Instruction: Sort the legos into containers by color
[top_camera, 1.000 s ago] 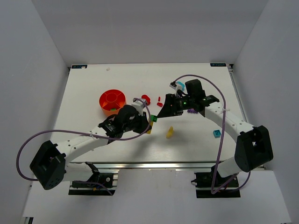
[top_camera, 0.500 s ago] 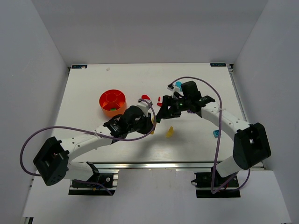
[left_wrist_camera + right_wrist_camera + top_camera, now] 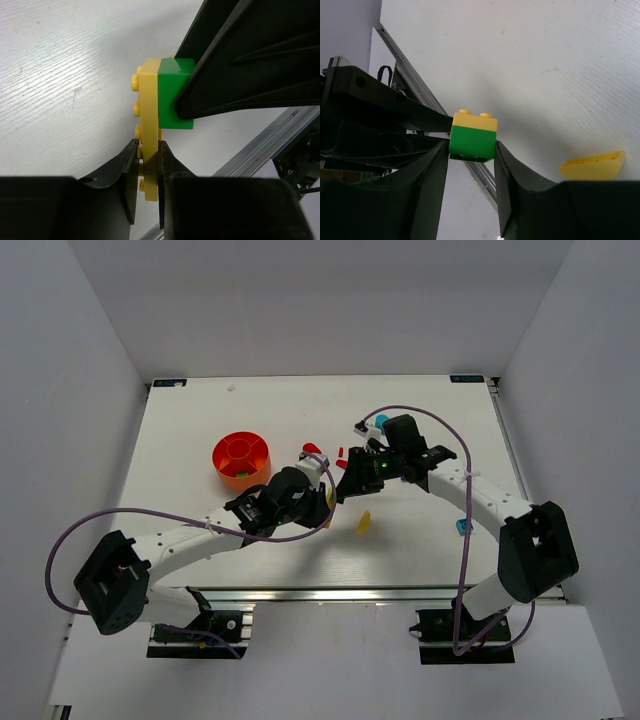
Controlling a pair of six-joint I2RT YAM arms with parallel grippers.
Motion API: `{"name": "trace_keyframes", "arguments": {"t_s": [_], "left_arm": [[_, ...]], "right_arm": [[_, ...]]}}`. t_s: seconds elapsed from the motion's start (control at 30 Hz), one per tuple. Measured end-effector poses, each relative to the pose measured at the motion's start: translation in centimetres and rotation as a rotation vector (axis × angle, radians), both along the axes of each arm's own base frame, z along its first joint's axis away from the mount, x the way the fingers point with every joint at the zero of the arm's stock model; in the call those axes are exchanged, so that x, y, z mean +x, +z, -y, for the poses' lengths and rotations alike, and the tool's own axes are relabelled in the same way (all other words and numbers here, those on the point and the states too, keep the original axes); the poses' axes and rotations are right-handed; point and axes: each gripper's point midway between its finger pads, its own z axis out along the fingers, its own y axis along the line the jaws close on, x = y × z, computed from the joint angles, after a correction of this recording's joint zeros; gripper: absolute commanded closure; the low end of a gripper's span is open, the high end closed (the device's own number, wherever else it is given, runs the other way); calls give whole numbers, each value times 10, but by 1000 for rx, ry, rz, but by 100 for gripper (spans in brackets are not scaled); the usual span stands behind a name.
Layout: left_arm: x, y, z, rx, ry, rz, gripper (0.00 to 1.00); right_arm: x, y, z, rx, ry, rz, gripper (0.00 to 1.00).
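Legos (image 3: 364, 524) lie scattered over the white desk (image 3: 200, 420), and two of them are joined and sit between the two arms near the middle of the desk, towards its near edge. The pair is a thin yellow plate (image 3: 148, 100) with a green brick (image 3: 472, 142) fixed against its flat face, opposite the studs. The left tool (image 3: 148, 150) is drawn in narrow and pinches the plate across its thickness at one end, one finger on the studded face and one on the flat face. The right tool (image 3: 471, 146) comes from the other side and straddles the green brick, its two dark fingers set against opposite sides of the brick, closed in on it. Whether the joined pair touches the desk I cannot tell. Just beside this meeting point, towards the right arm, a yellow wedge (image 3: 592, 166) lies alone on the desk. Three red pieces (image 3: 312, 450) rest a little farther back, between the tools and the round orange-red bowl (image 3: 222, 462), which stands on the left half of the desk with something small and green in its outer ring. A cyan brick (image 3: 461, 526) lies near the right arm's forearm, well apart from the rest.
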Motion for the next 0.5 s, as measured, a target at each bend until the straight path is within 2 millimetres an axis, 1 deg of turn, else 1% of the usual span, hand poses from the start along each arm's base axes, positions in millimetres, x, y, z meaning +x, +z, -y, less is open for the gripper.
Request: {"name": "trace_keyframes", "arguments": {"t_s": [0.03, 0.07, 0.13, 0.17, 0.27, 0.37, 0.5], "left_arm": [[0, -1, 0, 2, 0, -1, 100], [0, -1, 0, 3, 0, 0, 100], [0, -2, 0, 6, 0, -1, 100], [0, -2, 0, 7, 0, -1, 100], [2, -4, -2, 19, 6, 0, 100], [5, -6, -5, 43, 20, 10, 100], [11, 0, -12, 80, 51, 48, 100]], "right_arm": [[0, 0, 0, 0, 0, -3, 60], [1, -1, 0, -1, -1, -6, 66], [2, -2, -1, -1, 1, -9, 74], [2, -2, -2, 0, 3, -11, 82], [4, -4, -4, 2, 15, -18, 100], [4, -5, -6, 3, 33, -24, 100], [7, 1, -7, 12, 63, 7, 100]]}}
